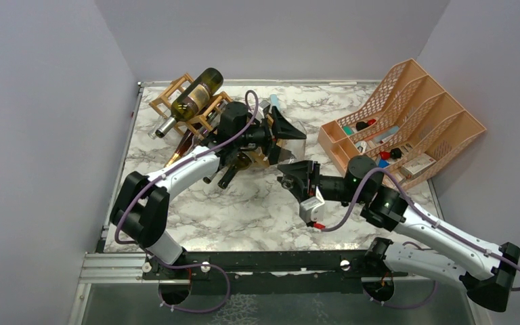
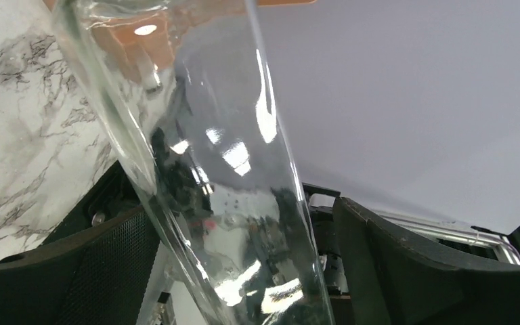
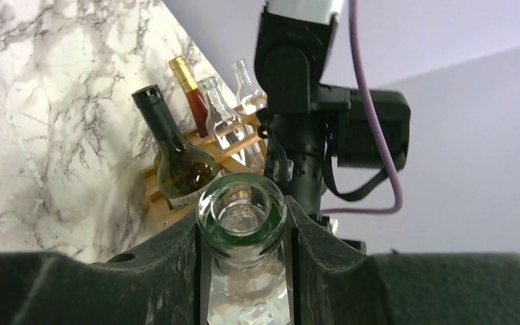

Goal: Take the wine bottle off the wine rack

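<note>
Wine bottle (image 3: 242,210) = clear glass, no cap, round open mouth w/ a thick rim that looks greenish end-on; body transparent, so the marble and the arm show through it w/ bright glare streaks. It's off the wine rack (image 1: 166,93), just to the rack's right, slung between the two arms over the marble table (image 1: 244,210); can't tell if the base touches the tabletop. Right gripper (image 3: 244,237) is clenched on the neck just below the rim, one black finger pressed on each side, mouth pointing at the right wrist cam. Left gripper (image 2: 240,230) is released: fingers spread wide astride the bottle's body, and a gap shows between the glass and the finger on the right of the left wrist view; the other finger sits close, contact unclear. Rack is light wood lattice at the table's far left corner, w/ a dark green bottle (image 1: 196,95) w/ gold label lying across its top, and a brown bottle (image 3: 188,88) w/ gold foil neck plus two more clear ones in the cells. Peach mesh organizer (image 1: 406,115) stands well apart, far right.
</note>
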